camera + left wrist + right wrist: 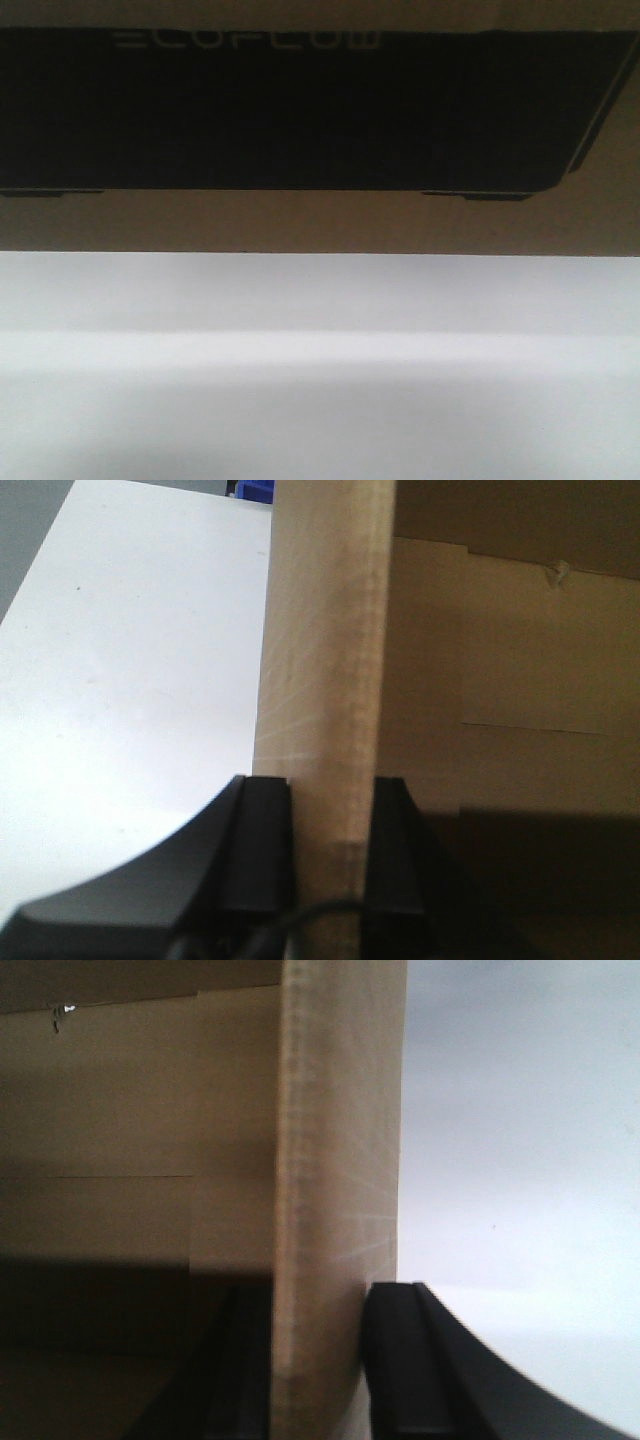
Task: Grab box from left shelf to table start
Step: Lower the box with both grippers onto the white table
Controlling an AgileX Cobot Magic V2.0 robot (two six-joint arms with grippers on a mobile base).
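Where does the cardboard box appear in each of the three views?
Front view: the box fills the upper half.
Left wrist view: its wall runs up the centre, clamped by the left gripper.
Right wrist view: its wall runs up the centre, clamped by the right gripper.
Shared landmark: the white table.

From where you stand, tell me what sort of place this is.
Probably a warehouse or stockroom work area, though little shows. The clues are a large brown ECOFLOW carton, a plain white table, and what looks like a blue bin's edge beside grey floor.
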